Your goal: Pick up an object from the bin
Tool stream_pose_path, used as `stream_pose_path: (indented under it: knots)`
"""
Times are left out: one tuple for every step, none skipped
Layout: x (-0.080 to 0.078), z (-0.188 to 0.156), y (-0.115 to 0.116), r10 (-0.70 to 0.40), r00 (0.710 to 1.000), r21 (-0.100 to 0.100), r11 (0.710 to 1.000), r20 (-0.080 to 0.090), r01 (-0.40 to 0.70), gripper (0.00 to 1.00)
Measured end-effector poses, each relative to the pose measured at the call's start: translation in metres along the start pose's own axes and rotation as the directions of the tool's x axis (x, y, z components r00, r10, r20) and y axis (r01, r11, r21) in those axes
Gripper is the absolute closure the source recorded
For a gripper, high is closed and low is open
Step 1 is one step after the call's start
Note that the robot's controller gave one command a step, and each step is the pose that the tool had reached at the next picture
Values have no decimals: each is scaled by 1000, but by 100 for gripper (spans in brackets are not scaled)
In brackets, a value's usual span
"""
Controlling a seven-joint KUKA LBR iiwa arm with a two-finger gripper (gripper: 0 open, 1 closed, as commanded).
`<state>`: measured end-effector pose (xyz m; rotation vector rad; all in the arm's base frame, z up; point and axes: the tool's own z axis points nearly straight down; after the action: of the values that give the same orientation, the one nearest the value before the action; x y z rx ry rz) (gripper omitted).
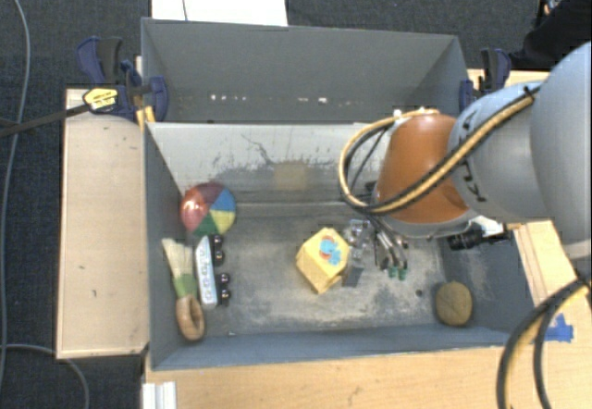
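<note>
A yellow block (pixel 322 259) with a blue and orange mark on its top lies in the middle of the bin floor. My gripper (pixel 375 257) hangs just right of it, low over the floor. Its fingers stand apart and open, with nothing between them. The left finger is close beside the block's right edge. A brown rounded stone-like lump (pixel 453 303) rests near the front right corner, right of the gripper and apart from it.
Along the left wall lie a many-coloured ball (pixel 208 208), a white toy car with black wheels (pixel 205 270), a pale brush-like piece (pixel 179 266) and a brown ring-shaped piece (pixel 191 317). The arm with its orange cover reaches in from the right.
</note>
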<state>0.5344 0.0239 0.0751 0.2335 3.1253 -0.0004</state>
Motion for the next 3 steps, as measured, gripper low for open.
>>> stream_pose_path:
  knots:
    - [0, 0, 0, -1, 1000, 0, 1000, 0, 1, 100]
    - [-13, -122, 15, -76, 997, 0, 997, 2, 76, 100]
    - [-13, -122, 15, -77, 997, 0, 997, 2, 77, 100]
